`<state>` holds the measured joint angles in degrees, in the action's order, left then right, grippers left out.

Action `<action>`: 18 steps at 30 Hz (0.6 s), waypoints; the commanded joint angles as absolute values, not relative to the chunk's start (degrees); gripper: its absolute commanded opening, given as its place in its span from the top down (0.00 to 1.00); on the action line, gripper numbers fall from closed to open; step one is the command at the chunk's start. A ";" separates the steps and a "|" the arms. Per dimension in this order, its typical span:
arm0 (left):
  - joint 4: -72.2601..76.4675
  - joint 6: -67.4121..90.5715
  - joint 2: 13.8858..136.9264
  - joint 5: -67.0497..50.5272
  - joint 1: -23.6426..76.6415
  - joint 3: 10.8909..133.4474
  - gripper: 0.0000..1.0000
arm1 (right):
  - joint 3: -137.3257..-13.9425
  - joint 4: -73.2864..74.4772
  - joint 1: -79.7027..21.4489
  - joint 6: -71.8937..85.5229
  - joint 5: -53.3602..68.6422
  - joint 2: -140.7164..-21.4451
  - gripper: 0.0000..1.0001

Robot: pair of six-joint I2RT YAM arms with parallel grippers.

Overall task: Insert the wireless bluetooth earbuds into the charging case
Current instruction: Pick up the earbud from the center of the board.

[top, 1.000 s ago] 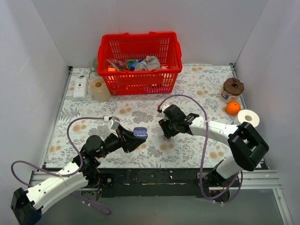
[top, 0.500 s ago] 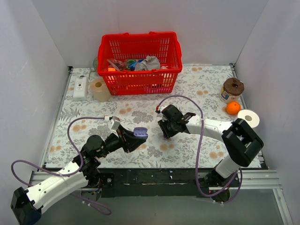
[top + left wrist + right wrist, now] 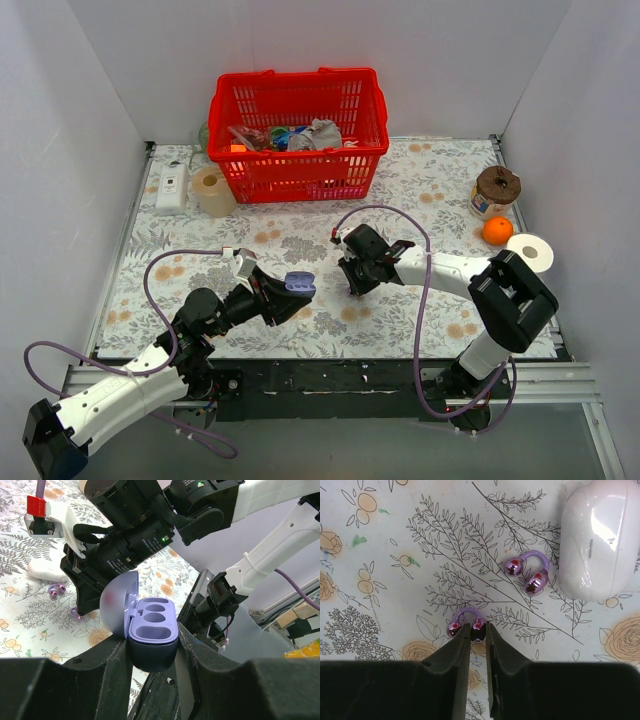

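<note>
The charging case (image 3: 152, 630), lavender with its lid swung open and four hollows showing, is held above the table with my left gripper (image 3: 152, 652) shut on its dark lower half; in the top view this gripper (image 3: 292, 286) is left of centre. Two purple earbuds lie on the floral cloth. My right gripper (image 3: 478, 630) points down at the table, its jaws pinched on one bulb of the nearer earbud (image 3: 465, 616). The other earbud (image 3: 527, 575) lies free, beside a white capsule (image 3: 600, 535). From above, the right gripper (image 3: 352, 286) is just right of the case.
A red basket (image 3: 298, 130) of clutter stands at the back. A tape roll (image 3: 212, 190) and a white device (image 3: 172, 188) lie to its left. A jar (image 3: 496, 190), an orange (image 3: 497, 230) and a white roll (image 3: 530, 250) sit at the right edge.
My right gripper has moved slightly down and its jaws have narrowed onto the earbud's bulb. The left arm and the case have stayed still.
</note>
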<state>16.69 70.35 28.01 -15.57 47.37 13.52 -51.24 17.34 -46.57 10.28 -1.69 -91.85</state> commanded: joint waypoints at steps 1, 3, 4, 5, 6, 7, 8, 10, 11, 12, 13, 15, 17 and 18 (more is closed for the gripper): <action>17.23 69.96 27.42 -14.85 47.55 13.18 1.00 | -52.65 15.29 -46.67 10.19 -0.70 -91.93 0.79; 17.23 69.96 27.25 -14.85 47.55 13.18 1.00 | -52.47 15.12 -46.67 10.89 -0.97 -91.32 0.85; 17.23 69.96 27.25 -14.94 47.55 13.27 1.00 | -52.21 14.86 -46.67 11.16 -1.58 -90.80 0.87; 17.14 69.87 27.25 -14.94 47.55 13.36 1.00 | -51.25 14.33 -46.67 11.77 -2.02 -88.88 0.93; 17.14 69.79 27.16 -14.77 47.55 13.36 1.00 | -50.63 13.28 -46.76 12.30 -2.54 -87.64 0.95; 17.14 69.87 27.16 -14.68 47.55 13.36 1.00 | -50.10 12.84 -46.67 13.35 -3.85 -86.32 0.98; 17.14 69.79 27.16 -14.59 47.55 13.45 1.00 | -49.58 12.48 -46.67 13.79 -4.56 -83.79 0.99; 17.23 69.70 27.33 -14.24 47.55 13.53 1.00 | -48.34 11.87 -46.67 14.85 -6.32 -81.14 0.99; 17.31 69.70 27.42 -14.15 47.55 13.54 1.00 | -47.99 11.69 -46.67 15.11 -6.85 -78.69 0.99; 17.49 69.61 27.60 -14.06 47.55 13.62 1.00 | -47.29 11.52 -46.76 15.47 -7.55 -77.36 0.99; 17.93 69.61 27.77 -13.89 47.55 13.62 1.00 | -47.02 11.17 -47.11 15.73 -9.21 -74.73 0.99; 18.72 69.61 28.47 -13.27 47.55 13.71 1.00 | -46.85 11.25 -47.55 16.35 -10.98 -72.08 0.99; 20.73 69.35 29.26 -12.31 47.55 13.80 1.00 | -47.90 11.60 -48.77 16.52 -14.31 -68.13 0.99; 21.53 69.00 29.70 -11.96 47.55 13.89 1.00 | -48.60 11.78 -49.39 16.52 -15.54 -66.98 0.99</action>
